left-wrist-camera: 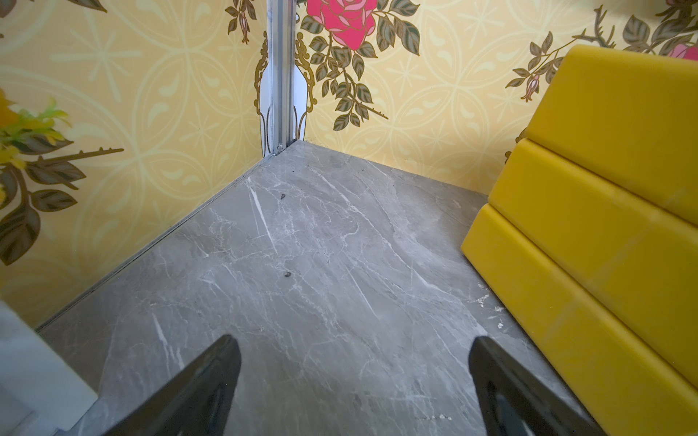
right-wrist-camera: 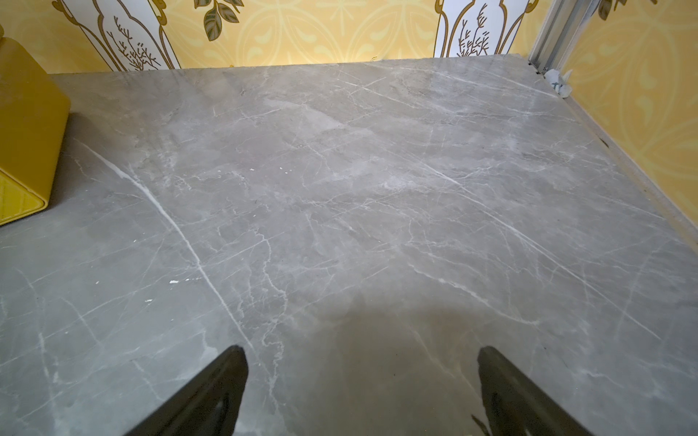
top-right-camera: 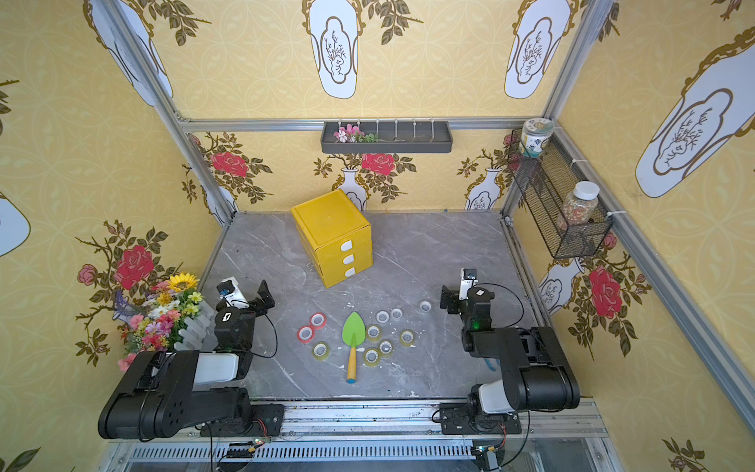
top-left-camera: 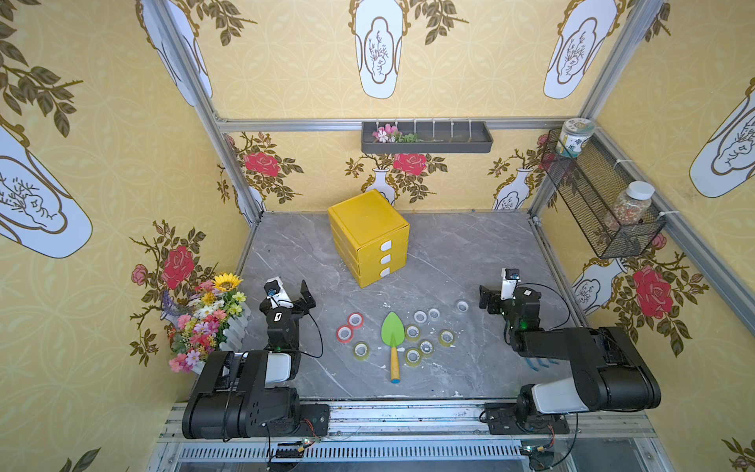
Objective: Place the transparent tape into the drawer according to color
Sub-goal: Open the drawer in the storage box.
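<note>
The grey marble worktop is filling the middle of both top views. The yellow drawer unit is standing at frame centre, toward the back wall and turned at an angle. All three drawers are sitting flush, white handles facing the lower right.

A bunch of artificial flowers is resting at the left edge of the worktop.

The left gripper is hovering at centre left, beside the flowers, with its jaws spread wide and holding nothing. The right gripper is hovering at centre right, its jaws equally wide and empty.

A trowel with a green blade is lying at lower centre, handle pointing toward the frame bottom.

The tape rolls are lying flat on the worktop around the trowel, none in a drawer:
- Two red rolls are lying side by side left of the blade.
- One yellowish roll is lying just below them.
- More yellowish rolls are clustering right of the trowel.
- Colourless rolls are lying above that cluster, with one colourless roll apart, nearer the right gripper.
</note>
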Robot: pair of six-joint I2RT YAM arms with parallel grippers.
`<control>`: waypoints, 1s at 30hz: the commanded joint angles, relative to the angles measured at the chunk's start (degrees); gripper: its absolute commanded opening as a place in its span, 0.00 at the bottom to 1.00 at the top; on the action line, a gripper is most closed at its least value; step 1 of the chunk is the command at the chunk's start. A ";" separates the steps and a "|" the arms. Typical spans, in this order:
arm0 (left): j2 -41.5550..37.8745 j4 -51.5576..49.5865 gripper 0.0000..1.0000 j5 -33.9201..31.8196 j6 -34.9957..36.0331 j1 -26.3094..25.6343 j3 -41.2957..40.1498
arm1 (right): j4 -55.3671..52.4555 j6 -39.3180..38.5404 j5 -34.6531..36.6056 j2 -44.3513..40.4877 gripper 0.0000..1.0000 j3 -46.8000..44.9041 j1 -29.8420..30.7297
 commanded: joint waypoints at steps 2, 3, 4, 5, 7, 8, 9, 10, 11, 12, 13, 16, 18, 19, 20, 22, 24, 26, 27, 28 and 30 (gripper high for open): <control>-0.07 1.55 1.00 0.64 -0.18 0.06 -0.16 | 2.42 -0.41 0.24 -0.10 0.97 0.00 -0.02; -0.13 1.57 1.00 0.64 -0.20 0.08 -0.18 | 2.48 -0.42 0.25 -0.05 0.97 0.00 -0.04; -0.04 1.51 1.00 0.64 -0.19 0.07 -0.15 | 2.48 -0.40 0.24 -0.10 0.97 -0.03 0.04; -0.09 1.55 1.00 0.66 -0.21 0.08 -0.13 | 2.48 -0.40 0.25 -0.09 0.97 -0.01 0.02; -0.23 1.53 1.00 1.24 -0.16 0.11 -0.25 | 2.48 -0.40 0.24 -0.10 0.97 0.06 0.02; -0.25 1.61 1.00 2.03 0.30 0.08 -0.27 | 2.48 -0.40 0.25 -0.10 0.97 0.02 0.01; -0.31 1.61 1.00 2.65 0.53 -0.01 -0.27 | 2.44 -0.40 0.11 -0.18 0.97 0.01 0.03; -0.36 1.62 1.00 3.10 0.73 0.01 -0.40 | 2.41 -0.40 0.15 -0.09 0.97 0.04 -0.03; -0.39 1.57 1.00 3.48 0.88 -0.01 -0.36 | 2.40 -0.41 0.05 -0.09 0.97 0.04 -0.05; -0.29 1.61 1.00 3.61 0.94 0.02 -0.28 | 2.35 -0.41 0.06 -0.06 0.97 0.09 -0.07; 0.02 1.55 1.00 3.75 1.15 -0.02 -0.12 | 2.33 -0.40 -0.01 0.01 0.97 0.13 -0.06; 0.40 0.98 1.00 4.51 0.83 0.45 0.44 | 2.13 -0.24 -0.63 0.07 0.97 0.30 -0.40; 0.30 0.87 1.00 5.09 0.63 0.85 0.43 | 2.20 -0.14 -0.89 -0.01 0.97 0.24 -0.52; -0.07 0.80 1.00 5.20 0.48 0.87 0.28 | 2.32 -0.18 -0.86 -0.18 0.97 0.05 -0.49; -0.24 0.75 1.00 5.21 0.50 0.83 0.21 | 2.43 -0.07 -0.78 -0.40 0.97 0.04 -0.50; -1.27 0.35 1.00 1.87 -0.38 0.86 0.42 | -0.85 -0.42 0.18 -2.51 0.97 0.86 0.00; -4.35 -5.58 1.00 -1.24 -1.91 0.87 2.48 | -7.58 -0.66 2.58 -6.02 0.97 3.13 1.09; -7.01 -13.28 1.00 -2.45 -2.30 0.86 5.50 | -15.03 -0.57 3.17 -8.31 0.97 6.21 1.67; -8.20 -16.18 1.00 -2.53 -2.18 0.86 6.82 | -18.03 -0.58 3.67 -9.26 0.97 7.55 2.22; -9.33 -18.27 1.00 -3.12 -2.11 0.82 7.78 | -20.96 -0.22 4.75 -9.97 0.97 8.98 2.68; -10.66 -21.54 1.00 -5.46 -2.72 0.74 9.71 | -24.66 0.61 6.83 -11.05 0.97 10.87 3.80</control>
